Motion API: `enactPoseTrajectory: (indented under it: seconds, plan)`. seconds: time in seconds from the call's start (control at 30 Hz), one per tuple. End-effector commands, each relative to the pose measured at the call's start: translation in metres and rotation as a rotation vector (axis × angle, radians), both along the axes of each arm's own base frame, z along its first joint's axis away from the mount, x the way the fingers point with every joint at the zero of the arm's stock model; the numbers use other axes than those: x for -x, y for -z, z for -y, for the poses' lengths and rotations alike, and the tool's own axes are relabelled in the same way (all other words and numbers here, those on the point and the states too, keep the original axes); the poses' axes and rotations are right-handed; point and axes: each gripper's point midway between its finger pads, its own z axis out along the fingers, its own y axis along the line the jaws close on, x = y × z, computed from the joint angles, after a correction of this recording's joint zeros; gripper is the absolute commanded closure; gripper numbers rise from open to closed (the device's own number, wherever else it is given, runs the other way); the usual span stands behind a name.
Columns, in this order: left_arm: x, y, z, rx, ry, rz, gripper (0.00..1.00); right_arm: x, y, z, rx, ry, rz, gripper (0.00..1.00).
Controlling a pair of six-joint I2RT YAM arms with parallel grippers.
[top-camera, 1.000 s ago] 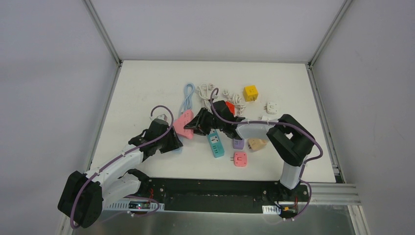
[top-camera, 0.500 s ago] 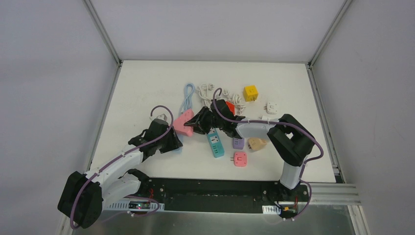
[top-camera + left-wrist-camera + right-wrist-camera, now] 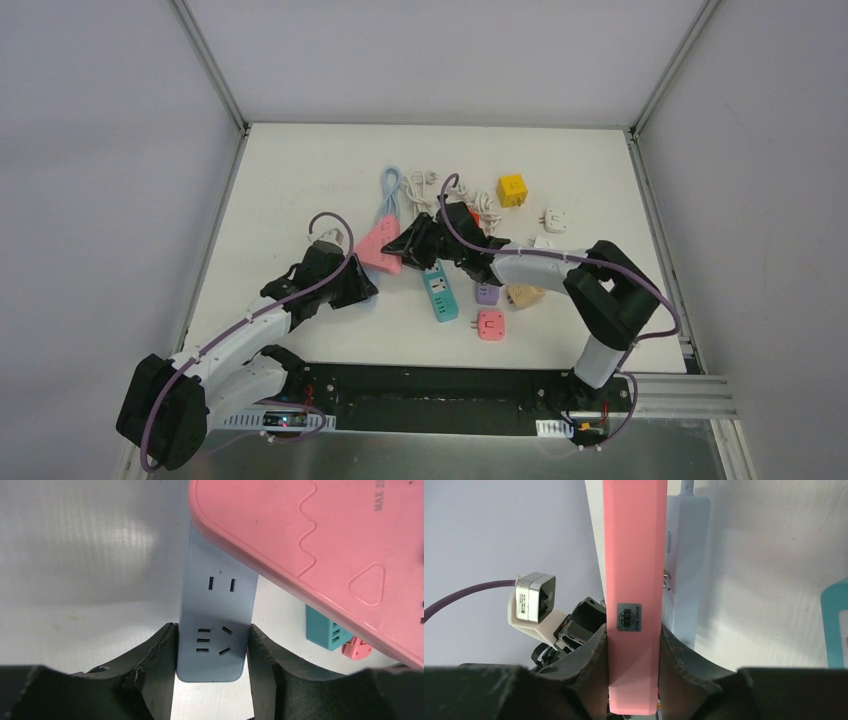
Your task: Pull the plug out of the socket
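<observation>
A light blue power strip (image 3: 217, 615) lies on the white table. My left gripper (image 3: 212, 650) is shut on its near end, one finger on each long side. In the top view this gripper (image 3: 355, 288) covers part of the strip, and only the strip's blue cable (image 3: 385, 195) and a bit of its body show. My right gripper (image 3: 631, 660) is shut on a big pink triangular plug adapter (image 3: 631, 555). It holds the adapter on edge against the strip (image 3: 681, 570). Metal prongs (image 3: 667, 578) bridge a small gap between them. In the top view the adapter (image 3: 380, 247) sits between my two grippers, with the right gripper (image 3: 405, 250) at its right side.
A teal power strip (image 3: 440, 295), a purple adapter (image 3: 486, 293), a small pink adapter (image 3: 490, 325) and a beige one (image 3: 525, 294) lie right of centre. White cables (image 3: 425, 185), a yellow cube (image 3: 512, 189) and a white adapter (image 3: 555, 220) lie farther back.
My right gripper has shifted the pink adapter slightly toward the far side and turned it. The right arm has moved only a little. My left gripper has stayed on the strip.
</observation>
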Motion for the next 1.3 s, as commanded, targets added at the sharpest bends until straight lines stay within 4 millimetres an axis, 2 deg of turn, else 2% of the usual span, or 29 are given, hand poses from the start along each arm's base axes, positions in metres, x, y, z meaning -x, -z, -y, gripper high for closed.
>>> enactPoseTrajectory:
  seconds: [0.0,0.13,0.23,0.3,0.4,0.5,0.6,0.77,1.07,1.17,1.27]
  plan:
    - [0.023,0.020,-0.033,-0.143,-0.061,-0.100,0.77,-0.044,-0.088,0.025,-0.097,0.187,0.274,1.00]
    - [0.022,0.021,-0.031,-0.135,-0.056,-0.097,0.78,-0.043,-0.098,0.029,-0.124,0.193,0.289,1.00]
    - [0.022,0.021,-0.029,-0.128,-0.048,-0.093,0.79,-0.042,-0.090,0.026,-0.128,0.185,0.250,1.00]
    - [0.021,0.020,-0.028,-0.124,-0.044,-0.087,0.81,-0.042,-0.076,0.021,-0.111,0.182,0.176,1.00]
    - [0.020,0.020,-0.029,-0.123,-0.041,-0.075,0.83,-0.042,-0.037,0.012,-0.036,0.185,0.005,1.00]
    - [0.021,0.021,-0.029,-0.125,-0.039,-0.073,0.84,-0.038,-0.017,0.001,-0.065,0.175,-0.122,1.00]
    - [0.023,0.022,-0.030,-0.128,-0.038,-0.080,0.84,-0.035,-0.012,-0.014,-0.117,0.141,-0.194,1.00]
    - [0.023,0.022,-0.032,-0.141,-0.040,-0.082,0.84,-0.040,-0.022,-0.020,-0.145,0.134,-0.147,1.00]
    - [0.024,0.022,-0.039,-0.171,-0.057,-0.082,0.85,-0.060,-0.029,-0.013,-0.196,0.165,-0.180,1.00]
    - [0.025,0.022,-0.039,-0.172,-0.054,-0.083,0.85,-0.064,-0.036,-0.014,-0.192,0.150,-0.140,1.00]
    - [0.025,0.022,-0.039,-0.174,-0.055,-0.087,0.85,-0.057,-0.049,-0.020,-0.201,0.056,-0.018,1.00]
